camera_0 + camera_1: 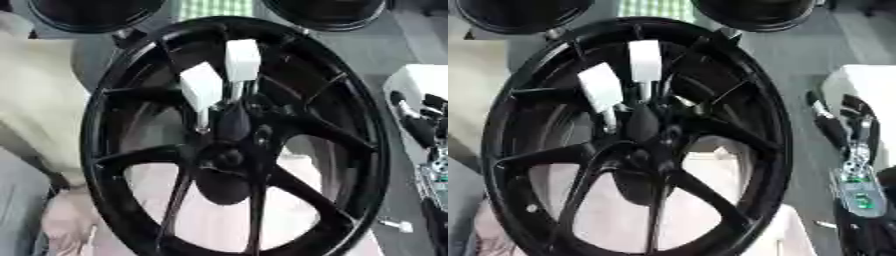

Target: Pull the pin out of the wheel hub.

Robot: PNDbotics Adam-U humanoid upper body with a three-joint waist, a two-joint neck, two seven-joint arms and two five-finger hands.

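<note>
A black spoked wheel (236,150) lies flat and fills the middle of both views. Two white block-headed pins stick in near its hub (229,159): the left pin (201,87) leans left, and its thin metal shaft reaches down toward the hub. The right pin (242,60) stands a little higher and nearly straight. My right hand (846,132) shows at the right edge, apart from the wheel, fingers up and relaxed, holding nothing. My left hand is out of view. A beige cover (35,100) and crumpled pink cloth lie behind the rim's left side.
Two dark round objects (87,12) (328,12) sit at the top behind the wheel. A white box (424,82) stands at the right behind my right hand. A small white piece (400,226) lies on the grey surface at lower right.
</note>
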